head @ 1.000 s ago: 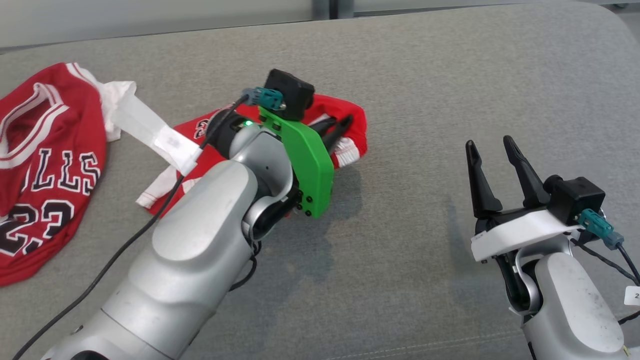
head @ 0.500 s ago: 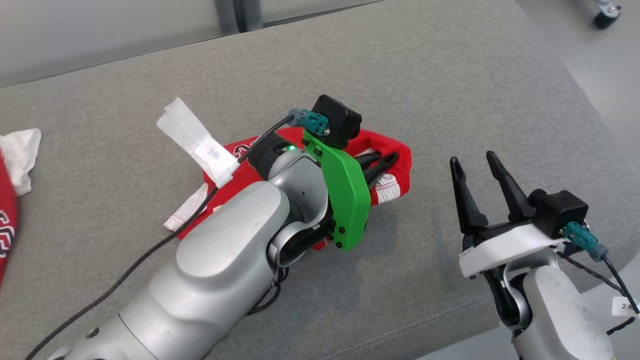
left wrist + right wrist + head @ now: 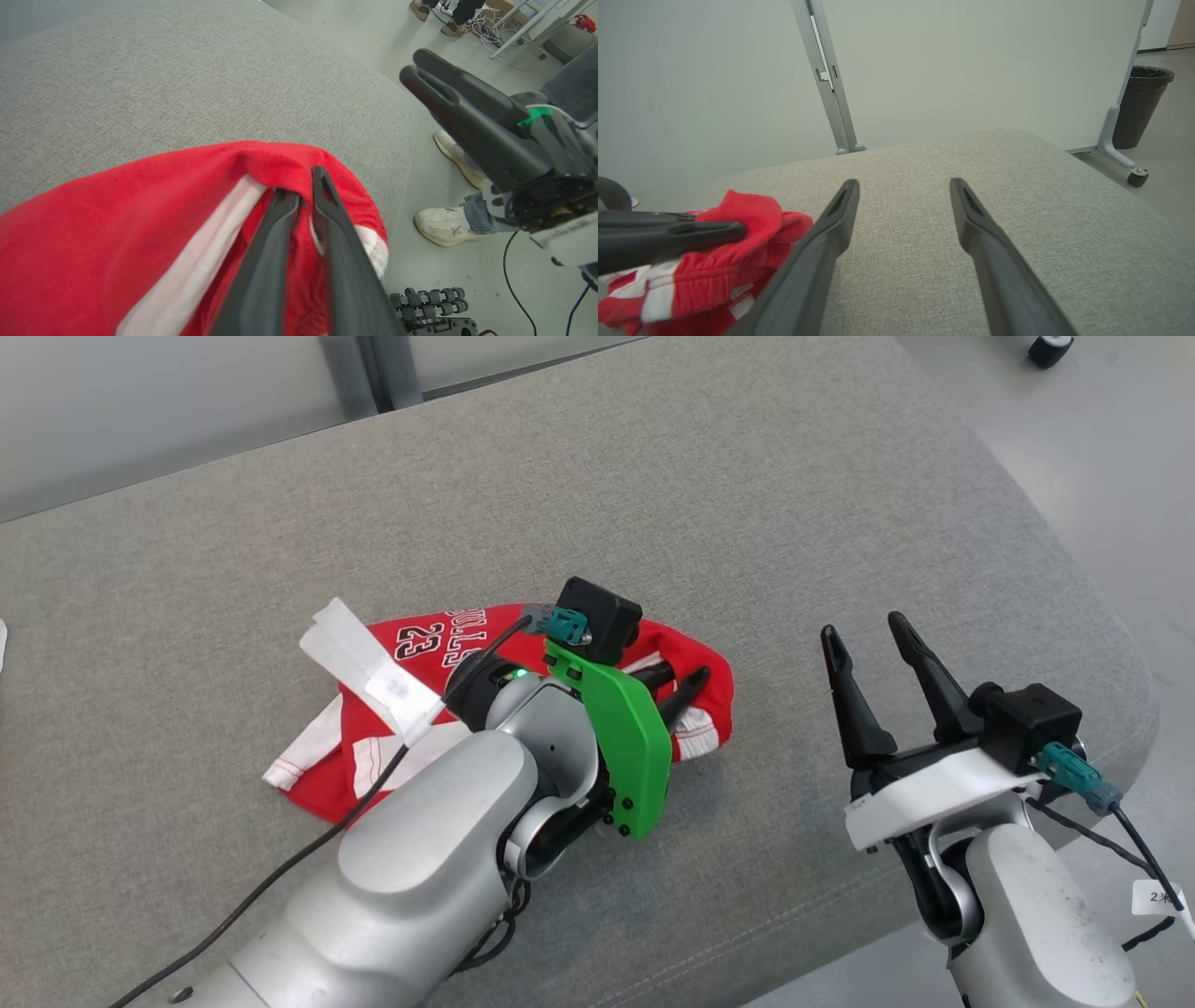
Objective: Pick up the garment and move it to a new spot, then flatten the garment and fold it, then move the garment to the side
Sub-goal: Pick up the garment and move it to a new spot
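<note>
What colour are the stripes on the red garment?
White. The stripes on the garment show best in the left wrist view.

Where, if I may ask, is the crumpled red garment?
The red garment lies mid head view on the grey cushion, pinched by the left tool, left of the right tool.

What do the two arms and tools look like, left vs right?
Silver-grey rounded shells on the left arm and right arm. Each tool: two long dark tapered fingers, black camera box, teal connector, black cable. Left tool has a green plate and white tape on its cable; right tool a white plate and small white tag.
</note>
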Controlling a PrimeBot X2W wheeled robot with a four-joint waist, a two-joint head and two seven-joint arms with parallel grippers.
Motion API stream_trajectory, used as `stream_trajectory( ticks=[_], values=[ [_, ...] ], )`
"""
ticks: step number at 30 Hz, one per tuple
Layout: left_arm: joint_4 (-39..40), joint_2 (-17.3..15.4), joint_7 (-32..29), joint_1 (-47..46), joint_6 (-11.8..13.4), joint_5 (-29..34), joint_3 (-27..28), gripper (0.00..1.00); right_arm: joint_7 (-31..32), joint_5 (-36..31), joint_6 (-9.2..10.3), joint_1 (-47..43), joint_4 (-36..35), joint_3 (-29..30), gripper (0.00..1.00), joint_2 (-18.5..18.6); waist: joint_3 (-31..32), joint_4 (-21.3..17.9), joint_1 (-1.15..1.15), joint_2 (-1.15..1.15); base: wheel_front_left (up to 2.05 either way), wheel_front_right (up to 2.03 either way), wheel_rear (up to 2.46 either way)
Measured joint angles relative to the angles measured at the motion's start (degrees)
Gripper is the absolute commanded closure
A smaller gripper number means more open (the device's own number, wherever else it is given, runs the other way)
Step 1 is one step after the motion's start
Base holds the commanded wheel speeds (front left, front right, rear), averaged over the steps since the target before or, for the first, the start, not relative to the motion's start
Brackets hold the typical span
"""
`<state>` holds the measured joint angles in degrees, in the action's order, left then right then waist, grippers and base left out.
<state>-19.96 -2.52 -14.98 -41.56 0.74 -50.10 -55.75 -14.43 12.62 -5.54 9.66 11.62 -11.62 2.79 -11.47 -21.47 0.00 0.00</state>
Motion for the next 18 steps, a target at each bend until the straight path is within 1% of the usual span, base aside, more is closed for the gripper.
stream_trajectory(
  ticks=[5,7,12,18],
  values=[
    [0.1,0.0,2.1,0.4,1.8,-1.1,0.5,0.00,0.0,-0.2,-0.43,0.4,0.4,-0.8,0.00,0.0,0.1,0.3,0.00,0.00,0.00,0.00,0.00],
    [0.3,0.0,2.7,1.2,1.9,-2.9,0.6,0.00,0.0,-0.2,-0.43,0.4,0.5,-0.8,0.00,0.0,0.2,0.4,0.00,0.00,0.00,0.00,0.00],
    [2.2,0.0,5.2,1.7,1.9,-3.9,0.4,0.00,0.0,-1.3,-0.44,0.4,0.0,0.0,0.00,0.1,0.4,0.9,0.00,0.00,0.00,0.00,0.00],
    [2.5,0.0,9.6,1.7,2.9,-3.2,1.9,0.00,0.0,-3.7,-0.98,0.5,-1.2,-1.9,0.00,1.8,0.7,3.0,0.00,0.00,0.00,0.00,0.00]
  ],
)
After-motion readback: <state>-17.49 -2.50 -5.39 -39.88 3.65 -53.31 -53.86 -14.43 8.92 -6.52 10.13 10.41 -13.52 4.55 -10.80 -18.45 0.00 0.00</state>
